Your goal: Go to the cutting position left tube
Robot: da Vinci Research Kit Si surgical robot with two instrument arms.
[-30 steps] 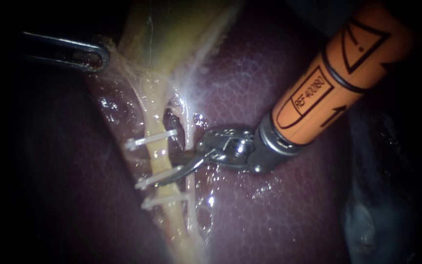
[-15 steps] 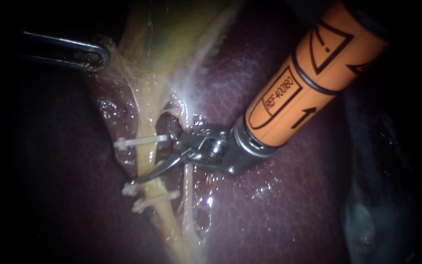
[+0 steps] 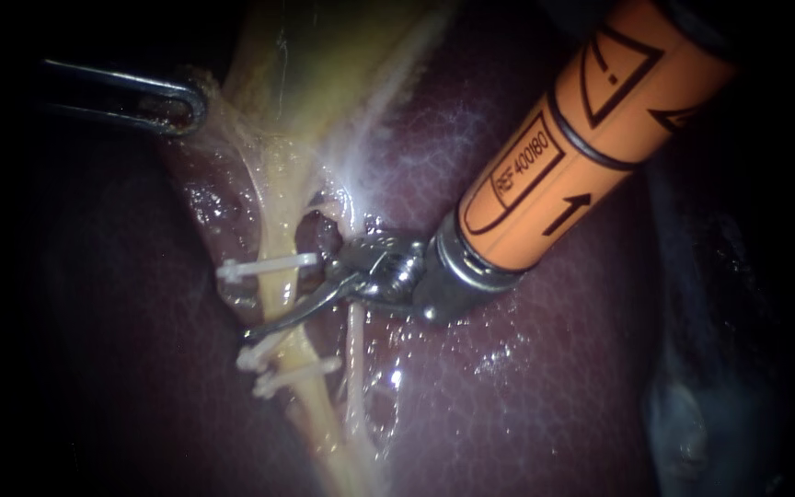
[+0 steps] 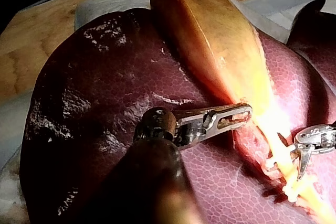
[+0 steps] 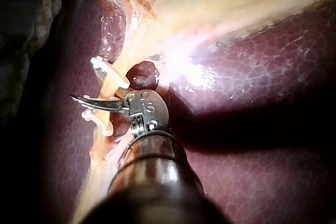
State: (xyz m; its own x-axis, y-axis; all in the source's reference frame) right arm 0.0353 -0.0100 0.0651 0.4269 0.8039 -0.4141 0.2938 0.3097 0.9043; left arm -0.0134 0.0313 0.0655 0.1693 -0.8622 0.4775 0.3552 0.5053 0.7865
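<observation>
On liver (image 3: 526,396), right instrument (image 3: 261,329) lies across left tube (image 3: 276,230).

Three cameras trained on the left tube (image 3: 275,294)
The endoscope faces it close up; the right wrist camera looks along the right instrument (image 5: 73,98), about as near; the left wrist camera sits farther back, across the liver (image 4: 94,93). All share the tube and its clips (image 3: 264,267).
</observation>
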